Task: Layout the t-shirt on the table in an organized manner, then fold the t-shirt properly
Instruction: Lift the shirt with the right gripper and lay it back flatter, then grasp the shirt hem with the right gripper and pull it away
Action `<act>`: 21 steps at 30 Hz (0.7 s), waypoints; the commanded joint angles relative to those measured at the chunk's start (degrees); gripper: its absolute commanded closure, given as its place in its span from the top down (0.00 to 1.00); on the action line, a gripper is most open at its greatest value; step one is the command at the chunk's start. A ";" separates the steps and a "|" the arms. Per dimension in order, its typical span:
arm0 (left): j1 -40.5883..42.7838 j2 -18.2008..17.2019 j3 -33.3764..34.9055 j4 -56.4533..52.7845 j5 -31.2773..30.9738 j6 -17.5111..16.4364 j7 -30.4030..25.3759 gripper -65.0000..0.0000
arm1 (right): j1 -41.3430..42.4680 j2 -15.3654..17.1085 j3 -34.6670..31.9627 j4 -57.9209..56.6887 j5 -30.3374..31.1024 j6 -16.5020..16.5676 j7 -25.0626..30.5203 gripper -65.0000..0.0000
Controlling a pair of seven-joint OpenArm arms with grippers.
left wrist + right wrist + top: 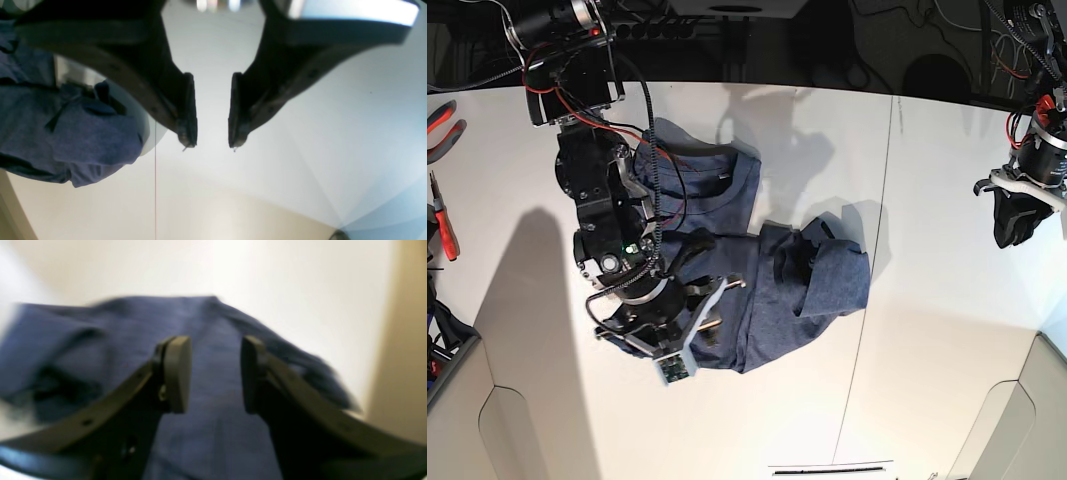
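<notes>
- The t-shirt (pixel 66 140), left wrist view: a bunched navy mass lay at the left edge of the frame on the white counter (pixel 300 150), well apart from the left gripper (pixel 212 145). That gripper's jaws stood apart with only bare counter between them; it held nothing. A thin seam line ran down the counter just left of the jaws.
- The t-shirt (pixel 213 323), right wrist view (blurred): blue cloth filled the ground beneath the right gripper (pixel 215 373), with pale counter (pixel 283 280) beyond it. The two pads stood clearly apart, and cloth showed through the gap behind them, not pinched between them; the gripper appeared open over the shirt, with nothing held.
- The t-shirt (pixel 767 290), base view: it lay left of the counter's (pixel 927 350) seam, the ribbed collar toward the far edge, one sleeve doubled over itself on the right, the body creased and partly covered by the right arm. The right gripper (pixel 707 300) hung over the lower body; the left gripper (pixel 1017 215) waited near the far right edge. Tools lay at the left margin.
- Judgement: the layout stage looked unfinished, since the cloth was neither flat nor square, and no proper fold had begun.
</notes>
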 commanded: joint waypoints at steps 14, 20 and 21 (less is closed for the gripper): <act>-0.15 -0.63 -0.26 0.81 -1.42 -0.57 -1.42 0.30 | 7.80 7.15 15.13 -18.97 3.67 4.79 12.68 0.52; -0.26 -0.63 -0.26 0.81 -1.49 -0.55 -1.44 0.30 | 11.34 8.59 15.13 -29.88 6.01 9.77 14.91 0.52; -0.28 -0.63 -0.26 0.81 -1.49 -0.55 -1.44 0.30 | 11.37 8.57 15.10 -30.27 7.15 10.58 15.02 0.52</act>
